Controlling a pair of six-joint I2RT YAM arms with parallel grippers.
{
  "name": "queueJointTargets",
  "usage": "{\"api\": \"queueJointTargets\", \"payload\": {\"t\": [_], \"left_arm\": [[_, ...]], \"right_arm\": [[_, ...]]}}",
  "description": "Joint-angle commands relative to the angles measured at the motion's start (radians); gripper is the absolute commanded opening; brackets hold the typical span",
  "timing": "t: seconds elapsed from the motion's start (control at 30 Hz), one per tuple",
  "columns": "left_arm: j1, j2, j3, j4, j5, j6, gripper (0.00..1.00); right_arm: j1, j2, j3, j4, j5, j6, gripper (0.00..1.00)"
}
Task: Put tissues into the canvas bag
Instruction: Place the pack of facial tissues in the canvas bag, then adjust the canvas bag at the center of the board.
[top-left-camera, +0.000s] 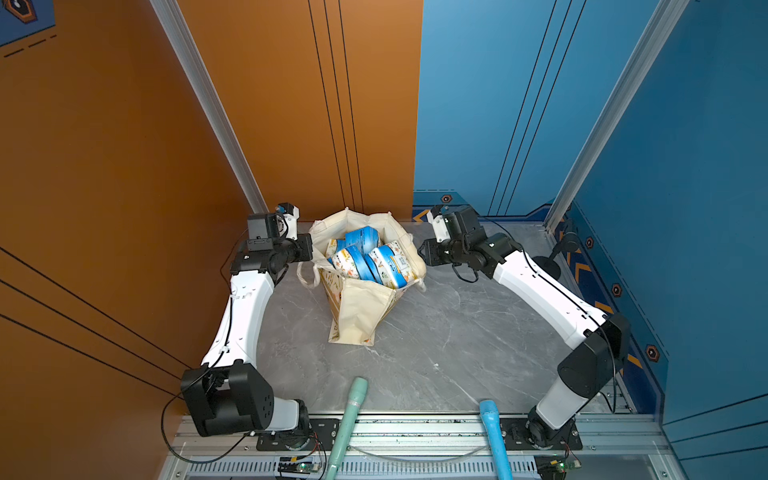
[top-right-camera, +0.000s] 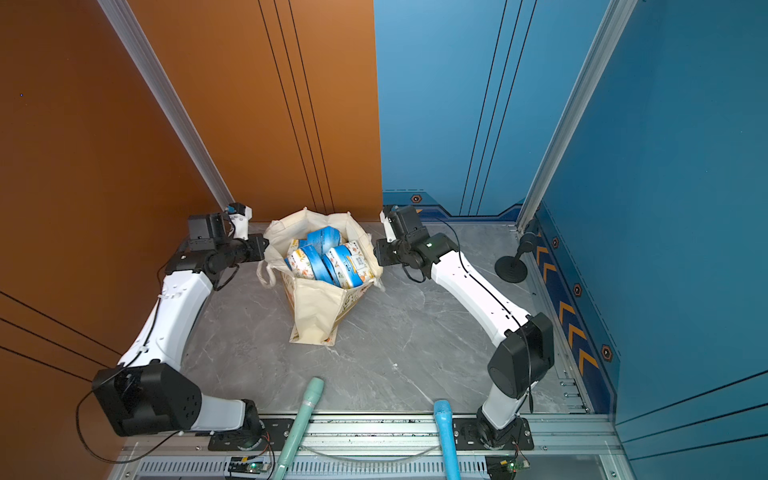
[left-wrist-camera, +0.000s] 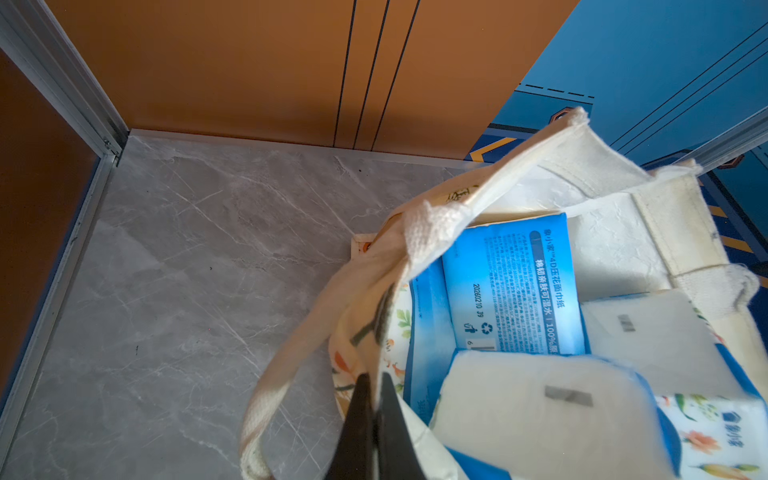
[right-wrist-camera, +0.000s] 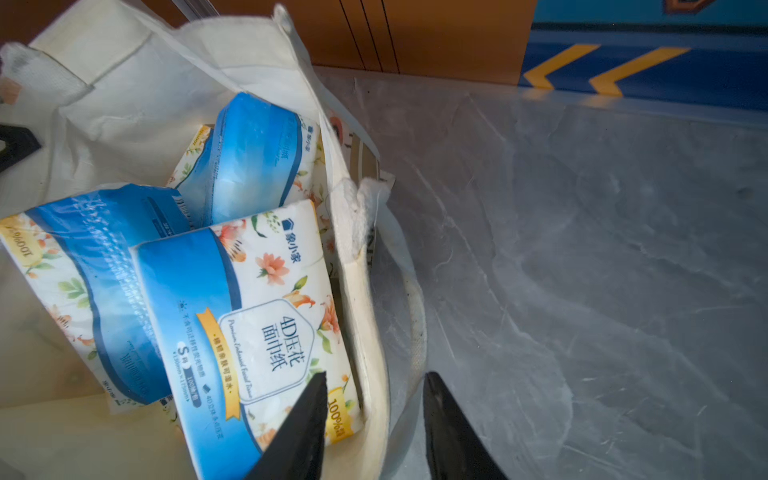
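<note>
Top views, progress: in both top views every pack of the tissues (top-left-camera: 365, 257) you can see sits inside the canvas bag (top-left-camera: 357, 307). Loading looks done, or nearly.
Top views, pose: the bag stands upright toward the back of the table (top-left-camera: 436, 332), mouth up. The packs lie piled at mixed angles.
Left wrist, claw: your left gripper (left-wrist-camera: 374, 376) is closed, seemingly pinching the bag's rim.
Right wrist, claw: your right gripper (right-wrist-camera: 376, 376) has its jaws apart, straddling the bag's wall and gripping nothing.
</note>
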Motion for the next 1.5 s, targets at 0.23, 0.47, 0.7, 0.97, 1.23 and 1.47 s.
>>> {"api": "queueJointTargets", "payload": {"t": [0.23, 0.47, 0.7, 0.97, 1.23, 1.47], "left_arm": [[0.008, 0.011, -0.015, -0.029, 0.023, -0.005, 0.0], [0.007, 0.016, -0.01, -0.033, 0.035, -0.005, 0.0], [0.001, 0.029, 0.019, -0.056, 0.093, 0.0, 0.0], [-0.048, 0.058, 0.196, -0.179, 0.192, 0.016, 0.0], [-0.187, 0.106, 0.383, -0.229, 0.256, -0.012, 0.0], [-0.221, 0.223, 0.483, -0.313, 0.122, 0.014, 0.0]], "right_arm": [[-0.003, 0.034, -0.02, -0.009, -0.109, 0.039, 0.39], [0.0, 0.07, -0.031, -0.007, -0.147, 0.054, 0.29], [0.013, 0.054, -0.012, 0.003, -0.141, 0.055, 0.04], [0.041, 0.009, 0.191, -0.016, -0.076, -0.001, 0.0], [0.072, 0.008, 0.328, -0.017, -0.043, -0.025, 0.0], [0.091, 0.041, 0.37, -0.098, 0.048, -0.06, 0.0]]}}
